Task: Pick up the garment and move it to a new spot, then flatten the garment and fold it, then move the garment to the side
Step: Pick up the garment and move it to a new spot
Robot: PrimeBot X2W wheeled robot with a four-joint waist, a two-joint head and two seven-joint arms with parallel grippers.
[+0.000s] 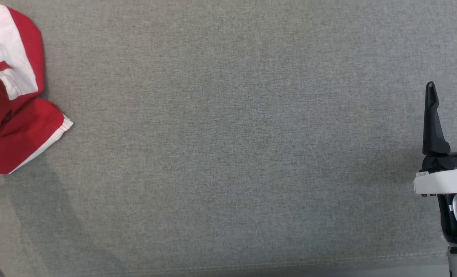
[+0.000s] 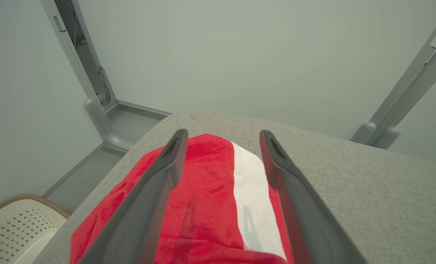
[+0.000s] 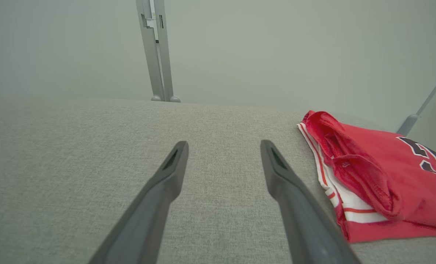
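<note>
A red garment (image 1: 17,127) with a broad white band lies crumpled at the far left of the grey padded table (image 1: 228,146). In the left wrist view the same red and white garment (image 2: 206,205) lies just beneath my left gripper (image 2: 223,139), whose fingers stand open over it with nothing between them. My right gripper (image 1: 450,90) hovers at the table's right side, open and empty, far from that garment. In the right wrist view my right gripper (image 3: 224,145) points over bare grey cloth.
A second red garment (image 3: 379,172) with dark numerals and white-and-red trim lies to the right of my right gripper. A white perforated basket (image 2: 16,231) stands on the floor past the table's left corner. Grey frame posts (image 3: 155,51) stand behind the table.
</note>
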